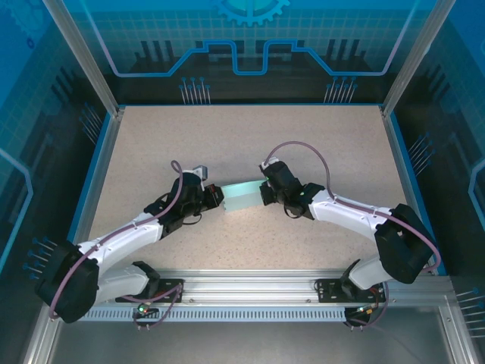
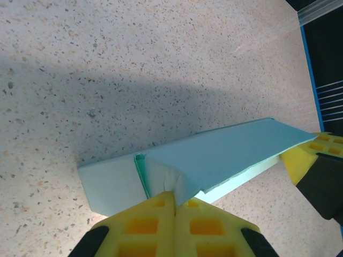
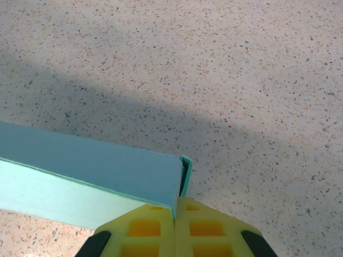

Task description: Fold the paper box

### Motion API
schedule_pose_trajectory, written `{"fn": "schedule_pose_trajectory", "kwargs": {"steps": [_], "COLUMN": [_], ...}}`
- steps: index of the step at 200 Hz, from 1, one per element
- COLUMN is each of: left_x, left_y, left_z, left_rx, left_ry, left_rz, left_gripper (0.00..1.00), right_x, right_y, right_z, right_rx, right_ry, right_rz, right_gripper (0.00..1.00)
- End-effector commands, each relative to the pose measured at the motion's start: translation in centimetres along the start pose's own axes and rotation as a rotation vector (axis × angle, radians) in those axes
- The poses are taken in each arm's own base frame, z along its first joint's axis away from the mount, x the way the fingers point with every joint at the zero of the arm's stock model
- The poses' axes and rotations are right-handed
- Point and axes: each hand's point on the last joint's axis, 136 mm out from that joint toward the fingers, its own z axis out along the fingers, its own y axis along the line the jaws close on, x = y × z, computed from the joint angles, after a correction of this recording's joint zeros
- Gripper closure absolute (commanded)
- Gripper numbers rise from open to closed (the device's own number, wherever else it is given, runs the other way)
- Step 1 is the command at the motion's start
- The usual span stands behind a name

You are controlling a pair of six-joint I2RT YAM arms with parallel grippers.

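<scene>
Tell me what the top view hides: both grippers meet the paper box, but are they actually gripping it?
Observer: From the left wrist view, the left gripper is shut, its yellow pads pinching a bent flap at one end of the paper box.
Operator: And the right one?
Observer: From the right wrist view, the right gripper is shut on the box's opposite end, pinching a corner edge.

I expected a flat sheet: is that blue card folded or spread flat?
Folded: the paper box has a side wall and top panel meeting at a crease; left gripper and right gripper pinch its ends.
</scene>
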Motion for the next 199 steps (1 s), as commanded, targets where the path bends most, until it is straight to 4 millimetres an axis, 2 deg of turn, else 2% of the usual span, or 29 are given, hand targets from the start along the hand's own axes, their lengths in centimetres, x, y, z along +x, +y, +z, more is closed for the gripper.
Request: {"fn": "schedule_pose_trajectory", "kwargs": {"steps": [1, 35, 94, 139, 162, 199], "left_x": [-0.1, -0.4, -0.5, -1.9, -2.8, -3.7], "left_y": [2.1, 1.4, 0.3, -1.7, -2.2, -2.3], "left_z": [-0.5, -0.7, -1.3, -2.4, -2.6, -1.6], "left_rx": [-0.103, -0.086, -0.047, 0.023, 0.043, 0.051], "left_ry": [-0.006, -0.004, 0.009, -0.023, -0.045, -0.037], "left_rz": [0.037, 0.089, 0.175, 0.245, 0.238, 0.179], "left_gripper": [0.92, 0.83, 0.54, 0.35, 0.31, 0.31], "right_x": [4.8, 4.8, 4.9, 4.7, 4.6, 4.4], "right_y": [-1.1, -1.0, -1.2, -1.1, -1.1, -1.1], "right_z": [0.4, 0.6, 0.5, 0.5, 0.4, 0.5], "right_rx": [0.042, 0.043, 0.051, 0.051, 0.051, 0.05], "right_ry": [0.161, 0.165, 0.167, 0.163, 0.159, 0.156], "right_rz": [-0.049, -0.048, -0.051, -0.053, -0.052, -0.049], "right_gripper": [0.98, 0.98, 0.98, 0.98, 0.98, 0.98]}}
